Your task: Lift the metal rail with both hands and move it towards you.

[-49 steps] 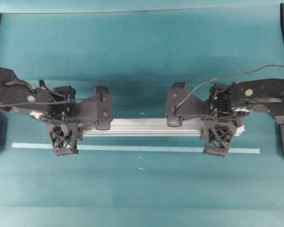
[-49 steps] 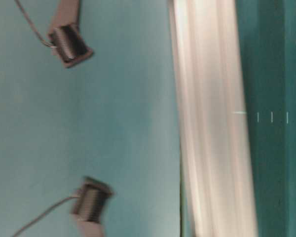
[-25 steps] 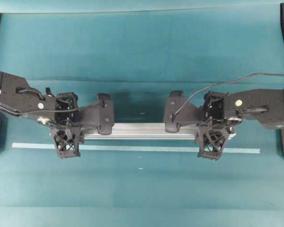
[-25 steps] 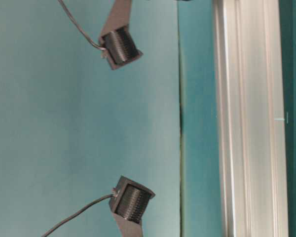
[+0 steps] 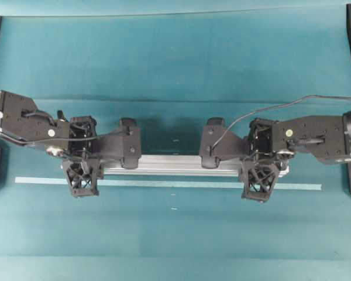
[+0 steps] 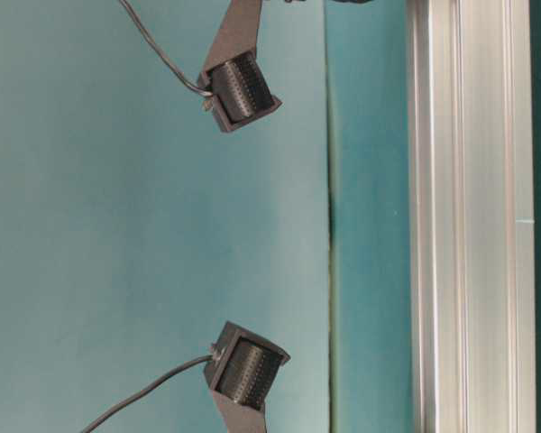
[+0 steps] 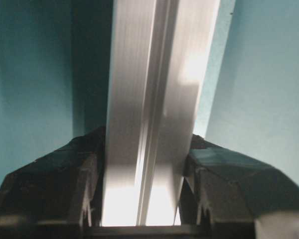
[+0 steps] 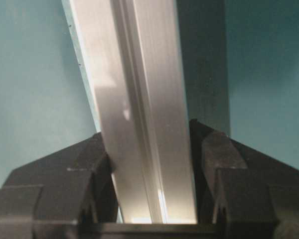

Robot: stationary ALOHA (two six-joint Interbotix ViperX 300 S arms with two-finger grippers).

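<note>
The metal rail (image 5: 172, 165) lies level across the middle of the overhead view, its length running from nine o'clock to three o'clock, just above the thin pale-blue tape strip (image 5: 169, 184) that runs parallel to it on the teal desk (image 5: 175, 70). Its grooved silver faces show clearly in both wrist views, where it fills the centre (image 7: 154, 99) (image 8: 139, 114) and runs off toward twelve o'clock. In the table-level view the rail (image 6: 473, 216) stands as a bright vertical band at the three o'clock side.

The left pincer (image 5: 82, 170) grips the rail near its nine o'clock end; in the left wrist view its two black fingers (image 7: 55, 184) press against both sides of the bar, holding it. The right pincer (image 5: 258, 174) does the same near the three o'clock end, its fingers (image 8: 65, 174) closed on the rail's flanks. Each pincer's lattice-patterned finger hangs over the tape strip in the overhead view.

Two black wrist blocks (image 5: 124, 146) (image 5: 213, 146) sit inward of the pincers, over the rail's far edge. A thin cable (image 5: 269, 108) loops from the right block toward three o'clock. In the table-level view two dark ribbed cylinders (image 6: 239, 90) (image 6: 245, 372) with trailing wires appear well apart from the rail, toward nine o'clock.
</note>
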